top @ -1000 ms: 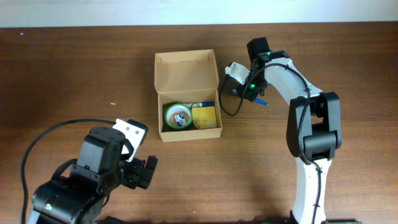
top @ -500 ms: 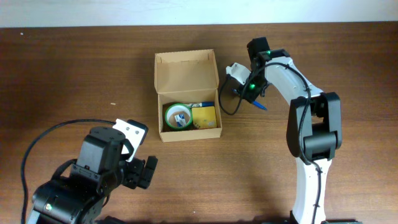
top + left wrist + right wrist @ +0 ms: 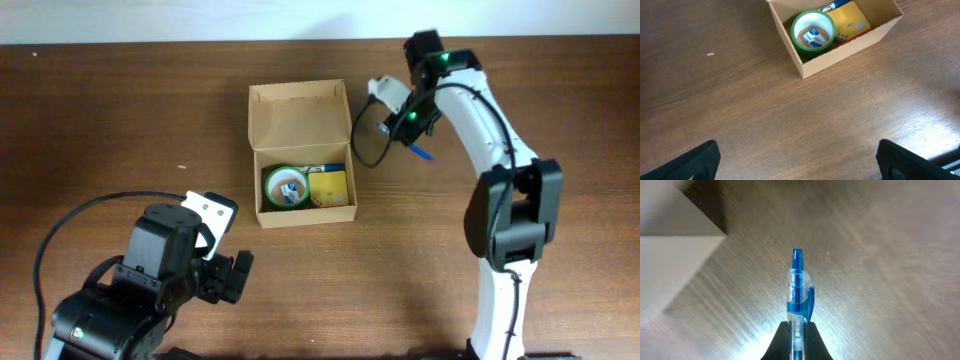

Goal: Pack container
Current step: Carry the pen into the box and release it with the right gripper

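Note:
The tan cardboard container [image 3: 300, 125] stands open at the table's middle, lid flap up at the back. Inside lie a green tape roll [image 3: 285, 185], a yellow pad [image 3: 329, 187] and a blue pen along the back. The container also shows in the left wrist view [image 3: 840, 50]. My right gripper [image 3: 408, 135] is shut on a blue pen [image 3: 799, 292] and holds it above the table, right of the container; the pen tip [image 3: 423, 153] sticks out. A corner of the container [image 3: 670, 250] shows in the right wrist view. My left gripper [image 3: 800, 162] is open and empty over bare wood in front of the container.
The left arm's bulky base [image 3: 150, 280] fills the front left. The right arm [image 3: 500, 210] runs along the right side. A small speck [image 3: 181, 167] lies on the wood left of the container.
My right gripper has lifted with the blue pen and moved slightly toward the back. The left arm has not moved.

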